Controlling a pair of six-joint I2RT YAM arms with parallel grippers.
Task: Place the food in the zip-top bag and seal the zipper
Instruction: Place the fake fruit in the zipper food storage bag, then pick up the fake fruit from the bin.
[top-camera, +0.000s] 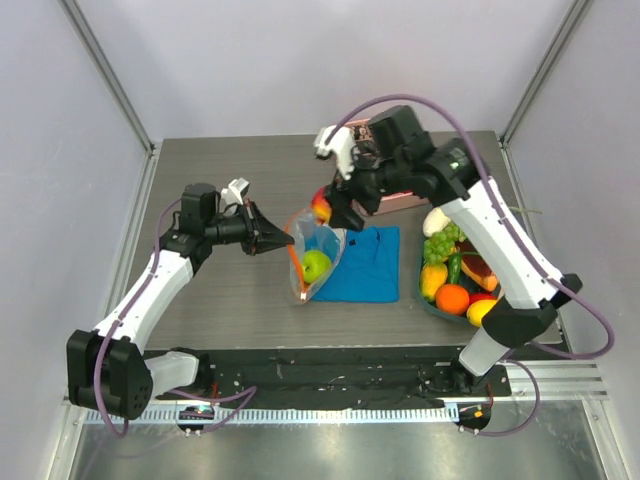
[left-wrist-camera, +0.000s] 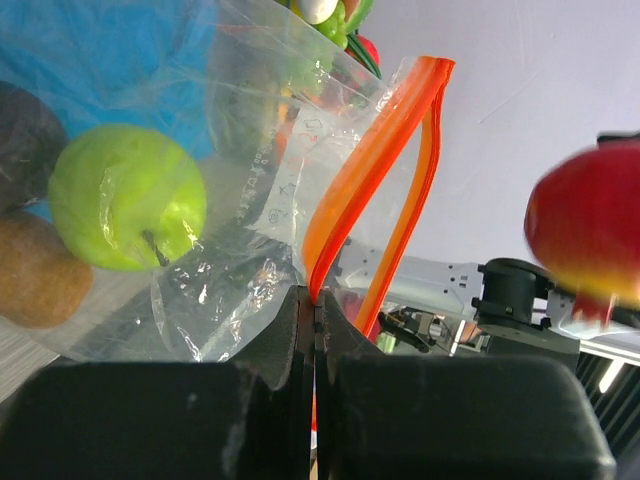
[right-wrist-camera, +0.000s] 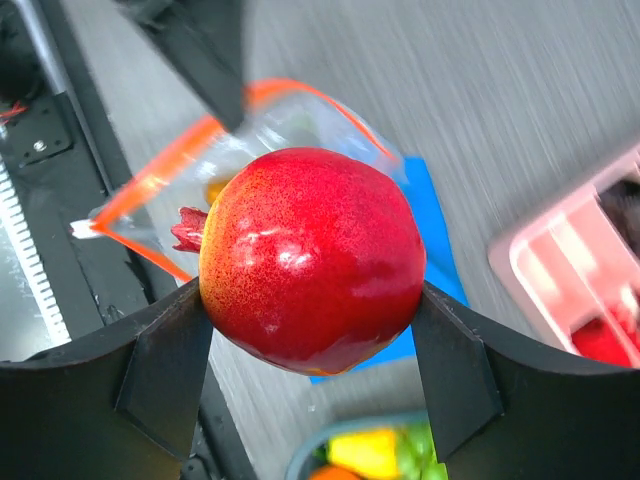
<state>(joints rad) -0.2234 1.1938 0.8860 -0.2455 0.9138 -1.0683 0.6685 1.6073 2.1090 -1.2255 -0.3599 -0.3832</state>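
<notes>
Clear zip-top bag (top-camera: 330, 242) mid-counter (top-camera: 220, 300), mouth open, partly over blue cloth (top-camera: 372, 268), green apple (top-camera: 316, 265) inside. At its 9 o'clock, left gripper (top-camera: 278, 240), jaws pinched tight on orange zipper (left-wrist-camera: 372, 170) edge. At 12 o'clock, right gripper (top-camera: 336, 208), jaws wide around red pomegranate (right-wrist-camera: 312, 258), above bag mouth. More food in bin (top-camera: 430, 304) at 3 o'clock.

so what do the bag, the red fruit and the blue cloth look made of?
bag: thin clear plastic film, glossy; crinkles and glints, green apple visible through it.
red fruit: likely hard moulded plastic, shiny; sharp highlights, painted-looking speckle.
blue cloth: probably woven fabric, matte; slight creases, no glare.
</notes>
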